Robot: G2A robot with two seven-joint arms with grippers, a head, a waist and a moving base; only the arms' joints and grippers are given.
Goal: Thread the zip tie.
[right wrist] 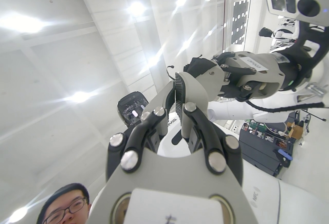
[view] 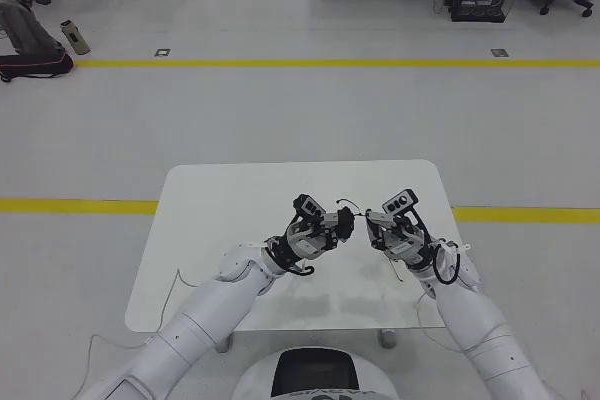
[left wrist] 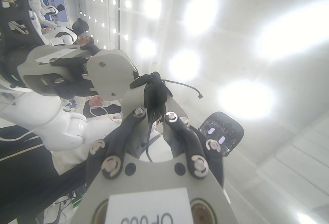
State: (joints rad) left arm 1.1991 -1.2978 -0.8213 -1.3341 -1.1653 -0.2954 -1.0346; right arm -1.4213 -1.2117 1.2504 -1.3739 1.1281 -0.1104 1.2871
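Both arms meet above the middle of the white table (view: 210,250). The zip tie (view: 346,203) is a thin black strap. My left gripper (left wrist: 154,92) is shut on the zip tie (left wrist: 182,84), whose short free end curves out past the fingertips to a small knob. More strap runs back between the left fingers (left wrist: 140,96). My right gripper (right wrist: 175,86) is shut, its tips a little apart from the left gripper (right wrist: 205,68), and a thin strand of the zip tie (view: 396,268) hangs below it. From the top, the left gripper (view: 345,222) and right gripper (view: 372,228) almost touch.
The table's edges lie well away from both grippers on every side. Yellow floor lines (view: 60,206) run past the table, and a dark bag (view: 25,50) lies far off on the floor.
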